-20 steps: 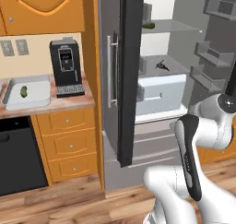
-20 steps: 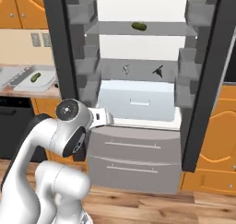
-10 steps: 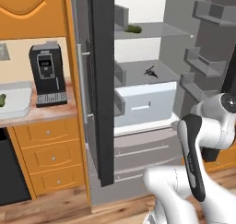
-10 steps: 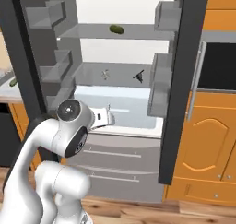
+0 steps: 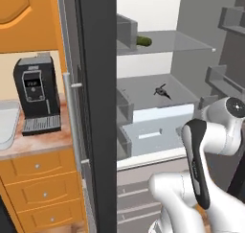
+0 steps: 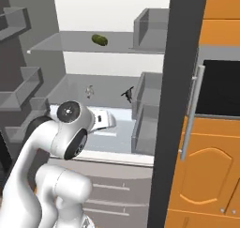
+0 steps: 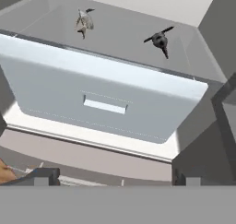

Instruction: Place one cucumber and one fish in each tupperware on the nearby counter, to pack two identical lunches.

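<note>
A dark green cucumber (image 5: 143, 40) (image 6: 99, 39) lies on the upper glass shelf of the open fridge. On the shelf below lie a dark fish (image 5: 161, 90) (image 6: 127, 94) (image 7: 160, 39) and a pale fish (image 6: 89, 91) (image 7: 84, 20). My gripper (image 7: 116, 178) is open and empty, its tips wide apart, low in front of the white fridge drawer (image 7: 106, 98) and below both fish. A corner of one tupperware (image 5: 5, 125) shows at the far left on the counter (image 5: 45, 142).
A black coffee machine (image 5: 36, 98) stands on the counter beside the fridge. The dark fridge doors (image 5: 93, 107) (image 6: 176, 105) stand open on both sides with grey door bins. Orange cabinets and a black oven (image 6: 218, 88) lie to the right.
The base has driven right, so the whole picture has slid left: the counter is now at the edge and the fridge interior is ahead. The gripper stays open.
</note>
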Controlling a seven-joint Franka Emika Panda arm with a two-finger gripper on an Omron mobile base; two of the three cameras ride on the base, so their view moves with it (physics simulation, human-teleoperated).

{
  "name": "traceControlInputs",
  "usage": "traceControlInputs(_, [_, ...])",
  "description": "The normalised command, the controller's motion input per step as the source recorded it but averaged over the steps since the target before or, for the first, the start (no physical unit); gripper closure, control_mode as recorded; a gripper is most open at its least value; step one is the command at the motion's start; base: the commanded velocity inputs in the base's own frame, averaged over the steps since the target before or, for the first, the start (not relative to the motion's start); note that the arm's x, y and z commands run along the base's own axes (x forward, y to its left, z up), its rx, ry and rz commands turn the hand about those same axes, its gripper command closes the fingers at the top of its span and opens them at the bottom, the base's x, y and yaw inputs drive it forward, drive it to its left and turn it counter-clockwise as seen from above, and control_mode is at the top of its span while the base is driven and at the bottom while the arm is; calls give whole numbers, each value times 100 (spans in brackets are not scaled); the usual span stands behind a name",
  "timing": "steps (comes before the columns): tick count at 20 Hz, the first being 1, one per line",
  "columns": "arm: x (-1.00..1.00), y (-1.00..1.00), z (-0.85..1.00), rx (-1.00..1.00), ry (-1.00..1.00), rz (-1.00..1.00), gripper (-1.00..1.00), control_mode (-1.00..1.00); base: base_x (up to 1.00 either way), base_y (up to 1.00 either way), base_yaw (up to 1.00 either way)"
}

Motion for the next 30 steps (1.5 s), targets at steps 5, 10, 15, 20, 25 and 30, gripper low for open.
traceControlInputs(5, [0, 0, 0, 0, 0, 0, -100, 100, 85, -1, 0])
traceControlInputs(10, [8, -7, -10, 0, 0, 0, -100, -100, 44, -5, 0])
traceControlInputs(15, [70, -24, -34, 0, -2, 0, -100, -100, 0, 0, 0])
traceControlInputs(20, [89, -2, -2, 0, 0, 0, -100, -100, 0, 0, 0])
traceControlInputs(25, [67, -17, 5, 1, 7, -3, -100, -100, 0, 0, 0])
traceControlInputs(30, [40, -23, 7, 2, 3, -2, -100, -100, 0, 0, 0])
